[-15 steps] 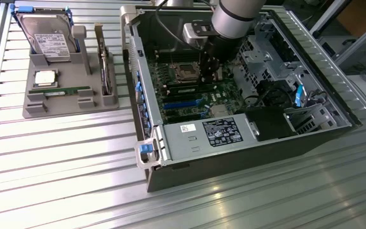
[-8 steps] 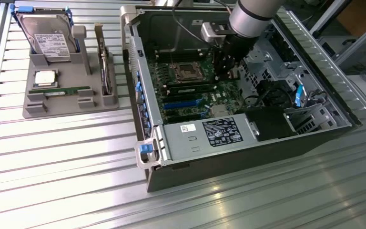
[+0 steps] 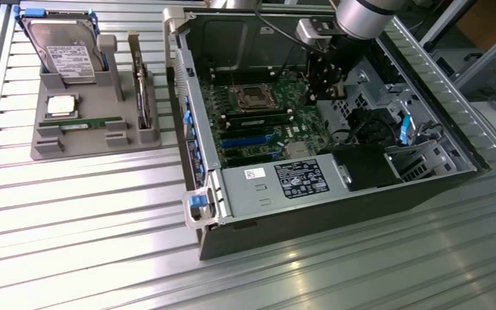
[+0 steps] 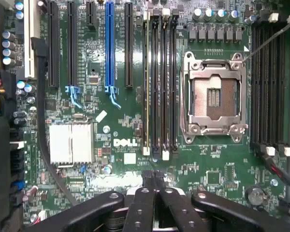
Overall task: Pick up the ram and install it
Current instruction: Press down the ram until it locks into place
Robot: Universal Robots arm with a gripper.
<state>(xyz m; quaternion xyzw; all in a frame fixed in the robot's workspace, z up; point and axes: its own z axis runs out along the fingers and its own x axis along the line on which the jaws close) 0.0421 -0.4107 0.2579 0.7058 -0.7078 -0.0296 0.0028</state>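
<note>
The gripper (image 3: 327,87) hangs inside the open computer case (image 3: 454,148), black fingers down over the motherboard (image 3: 265,129) near the far wall, and from here its tips look pressed together with nothing between them. The case is a dark metal box lying on its side on the ribbed aluminium table (image 3: 84,219); inside sit the green board, the square processor socket (image 3: 254,97), a grey power supply (image 3: 274,184) with a white label, and black cables towards the exterior view's right. To the exterior view's left, well apart from the case, a grey moulded holder (image 3: 84,139) carries the parts: the silver hard drive (image 3: 62,45) standing at the back, the square silver processor (image 3: 61,104) below it, and the ram (image 3: 82,122), a thin green stick lying flat in its slot near the front.

Now the wrist view: the gripper (image 4: 154,176) is fully closed, its black fingers (image 4: 146,203) meeting at a point, holding nothing, poised just above the board. This view gives the detail: long black memory slots (image 4: 159,82) with white end clips, the empty socket (image 4: 213,96) in its steel frame, a blue expansion slot (image 4: 109,46), a finned silver heatsink (image 4: 70,142).
</note>
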